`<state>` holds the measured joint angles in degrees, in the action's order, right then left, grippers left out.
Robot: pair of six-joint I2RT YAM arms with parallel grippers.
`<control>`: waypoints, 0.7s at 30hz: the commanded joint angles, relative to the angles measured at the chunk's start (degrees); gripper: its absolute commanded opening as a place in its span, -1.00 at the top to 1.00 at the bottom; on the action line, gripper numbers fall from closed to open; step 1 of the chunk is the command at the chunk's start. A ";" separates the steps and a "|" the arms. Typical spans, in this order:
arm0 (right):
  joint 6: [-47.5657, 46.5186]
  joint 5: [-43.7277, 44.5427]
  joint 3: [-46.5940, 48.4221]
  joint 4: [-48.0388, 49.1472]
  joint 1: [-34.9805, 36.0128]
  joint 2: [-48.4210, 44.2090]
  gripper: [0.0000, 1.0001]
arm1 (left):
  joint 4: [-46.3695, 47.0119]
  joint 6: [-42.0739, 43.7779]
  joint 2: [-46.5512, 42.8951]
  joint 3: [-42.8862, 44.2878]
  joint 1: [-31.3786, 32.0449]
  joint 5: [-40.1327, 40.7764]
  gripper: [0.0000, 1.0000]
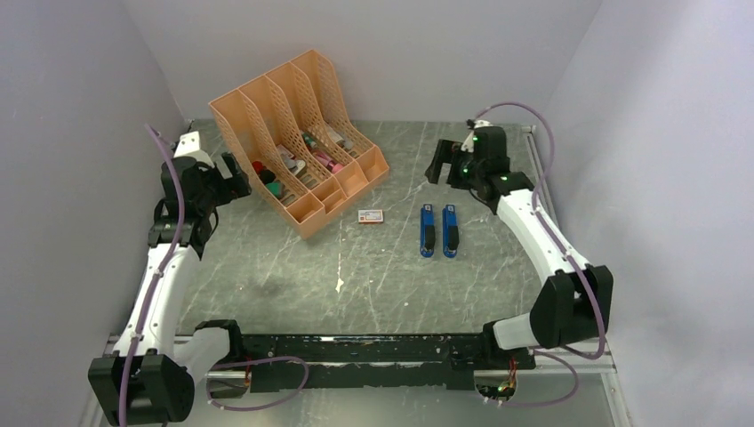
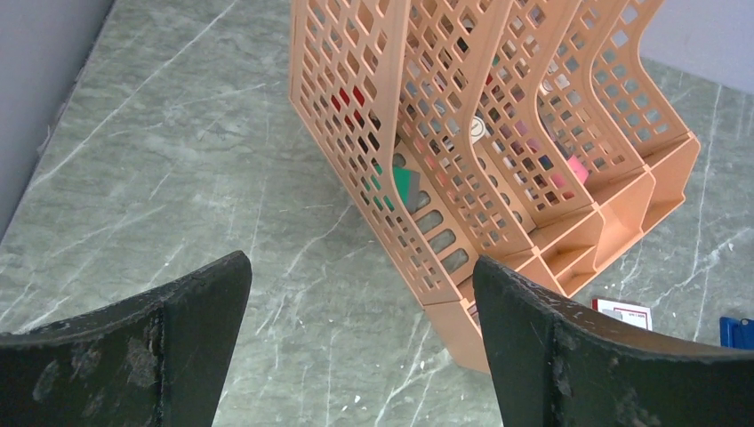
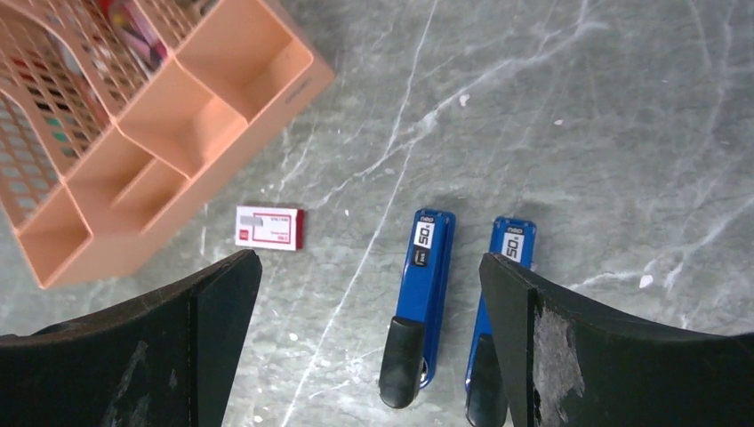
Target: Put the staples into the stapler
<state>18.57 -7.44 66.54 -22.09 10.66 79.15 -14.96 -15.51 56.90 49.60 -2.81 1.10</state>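
Two blue staplers with black ends lie side by side on the grey marble table, the left one (image 1: 427, 229) and the right one (image 1: 451, 229). In the right wrist view they lie below my gripper, left (image 3: 425, 285) and right (image 3: 507, 253). A little white-and-red box (image 1: 371, 215) lies left of them; it also shows in the right wrist view (image 3: 269, 228). A small silvery staple block shows on top of the box. My right gripper (image 1: 437, 163) hangs open and empty above and behind the staplers (image 3: 369, 262). My left gripper (image 1: 233, 173) is open and empty beside the organizer (image 2: 360, 267).
An orange perforated file organizer (image 1: 298, 133) with several slots holding small coloured items stands at the back left, close to my left gripper (image 2: 427, 142). Its front corner shows in the right wrist view (image 3: 160, 116). Grey walls enclose the table on three sides.
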 commanded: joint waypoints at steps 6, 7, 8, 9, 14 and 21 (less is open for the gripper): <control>-7.18 21.08 5.81 -4.91 15.90 8.98 -0.98 | 2.51 2.16 -0.35 -2.84 -0.01 -2.48 -0.97; -7.19 21.81 5.69 -4.54 17.02 9.75 -0.98 | 2.75 2.45 -0.42 -3.17 0.06 -2.50 -0.96; -7.52 21.60 5.35 -3.88 18.40 10.61 -0.97 | 2.89 2.68 -0.41 -3.45 0.15 -2.55 -0.95; -8.16 20.38 4.71 -2.57 19.45 11.00 -0.96 | 3.05 2.94 -0.44 -3.79 0.21 -2.70 -0.95; -11.99 14.37 2.69 1.75 21.89 13.37 -0.96 | 3.54 3.97 0.30 -3.60 0.61 -3.68 -0.90; -1.94 27.99 5.75 -4.41 21.95 16.67 -0.85 | 3.39 3.55 1.81 -3.01 0.60 -5.63 -0.84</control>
<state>9.91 10.33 70.19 -23.20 32.69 94.83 -13.67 -12.64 58.43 45.78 -2.42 -1.91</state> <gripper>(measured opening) 0.942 0.924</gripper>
